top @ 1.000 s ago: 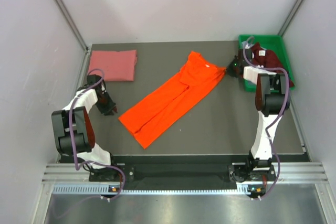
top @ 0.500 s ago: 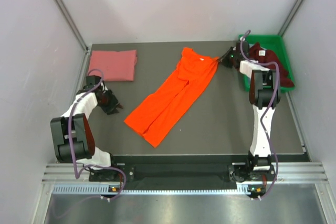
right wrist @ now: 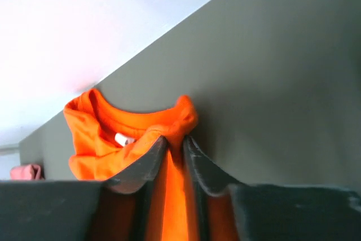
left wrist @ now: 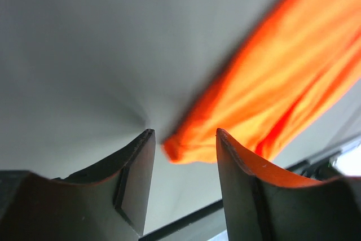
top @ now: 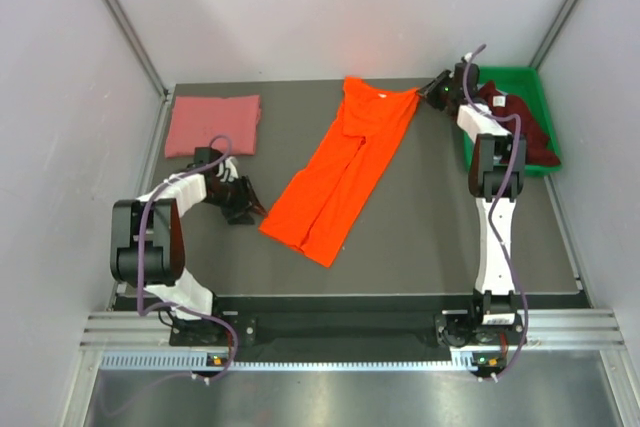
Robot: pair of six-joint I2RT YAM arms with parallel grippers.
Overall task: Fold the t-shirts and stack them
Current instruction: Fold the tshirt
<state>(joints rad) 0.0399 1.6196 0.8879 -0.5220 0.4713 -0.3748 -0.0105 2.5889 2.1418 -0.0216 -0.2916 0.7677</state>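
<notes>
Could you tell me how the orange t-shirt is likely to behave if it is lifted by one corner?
Probably floppy: the orange t-shirt lies flat with soft creases, and it bunches where the right hand pinches it near the collar. It is likely light, being thin cloth. Pushed at the hem, it would probably wrinkle rather than slide whole.

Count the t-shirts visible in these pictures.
3: the orange t-shirt lies mid-table, the pink t-shirt folded far left, the maroon t-shirt in the green bin. More may hide beneath.

Top view looks down; both close wrist views share its orange t-shirt
</notes>
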